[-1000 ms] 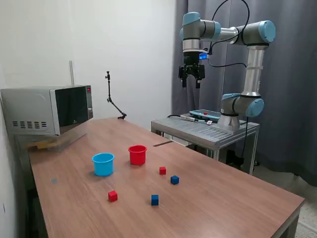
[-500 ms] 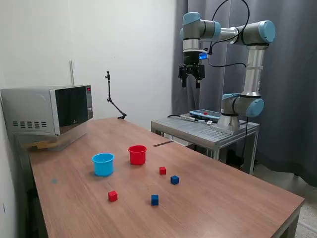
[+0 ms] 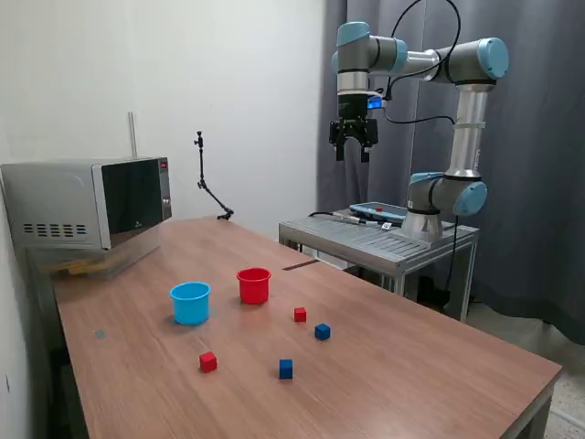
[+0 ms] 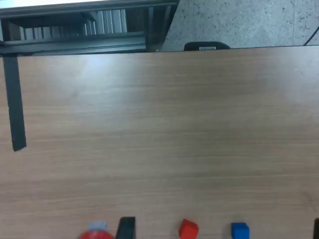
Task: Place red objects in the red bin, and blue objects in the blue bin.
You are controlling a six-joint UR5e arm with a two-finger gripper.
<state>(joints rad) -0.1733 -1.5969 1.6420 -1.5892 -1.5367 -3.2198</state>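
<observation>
On the wooden table (image 3: 411, 357), the red cup (image 3: 253, 284) and the light-blue cup (image 3: 190, 302) stand side by side. One red cube (image 3: 300, 315) lies near the red cup, and another red cube (image 3: 208, 362) lies nearer the front. Two dark blue cubes (image 3: 322, 332) (image 3: 286, 369) lie close by. My gripper (image 3: 353, 155) hangs high above the table's far side, open and empty, far from everything. In the wrist view, two black fingertips (image 4: 126, 228), the red cup's rim (image 4: 94, 235), a red cube (image 4: 188, 229) and a blue cube (image 4: 239, 231) show at the frame's edge.
A microwave (image 3: 91, 201) stands at the table's back corner on the exterior view's left. A thin black stand (image 3: 208, 187) rises behind the table. A metal cart (image 3: 384, 240) carries the arm's base. A dark strip (image 4: 15, 104) lies on the table.
</observation>
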